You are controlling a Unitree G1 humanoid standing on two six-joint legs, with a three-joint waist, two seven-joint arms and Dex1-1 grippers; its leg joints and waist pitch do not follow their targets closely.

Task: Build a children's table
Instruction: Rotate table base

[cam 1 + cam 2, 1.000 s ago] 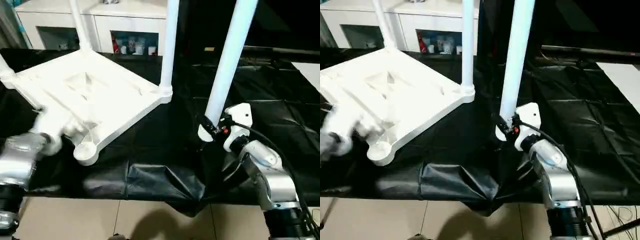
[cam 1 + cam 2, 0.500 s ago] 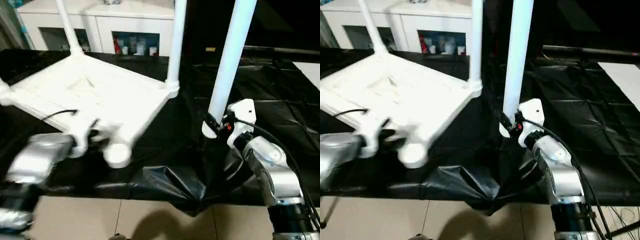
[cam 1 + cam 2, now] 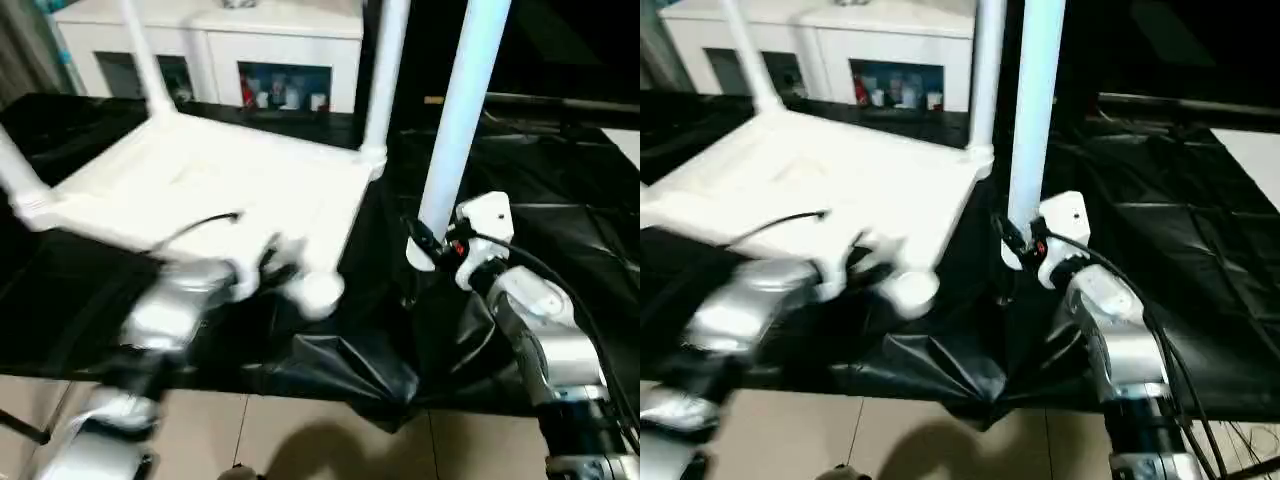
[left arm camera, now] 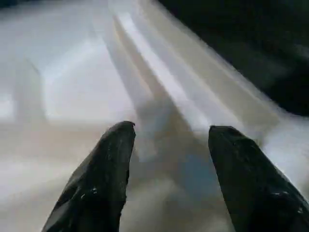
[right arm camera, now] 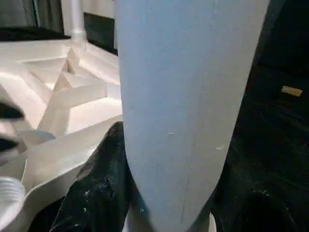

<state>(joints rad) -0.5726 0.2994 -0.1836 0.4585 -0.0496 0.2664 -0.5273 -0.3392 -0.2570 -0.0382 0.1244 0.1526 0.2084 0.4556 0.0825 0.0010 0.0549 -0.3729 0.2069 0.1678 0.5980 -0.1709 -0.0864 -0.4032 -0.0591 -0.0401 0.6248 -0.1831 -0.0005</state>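
The children's table top lies upside down on the black sheet, with three white legs standing in its corner sockets. Its near corner socket holds no leg. My left gripper is half open at the top's edge beside that socket. In the left wrist view its fingers straddle a rib of the underside. My right gripper is shut on the bottom end of the fourth leg, which stands upright just right of the empty socket. The same leg rises between the fingers in the right wrist view.
A white cabinet with open shelves stands behind the work surface. The black sheet covers the surface and bunches into a fold at the front edge. Tiled floor lies below.
My left arm has swung the table top to the right, bringing the empty corner socket close to the held leg. The right gripper and its leg have hardly moved.
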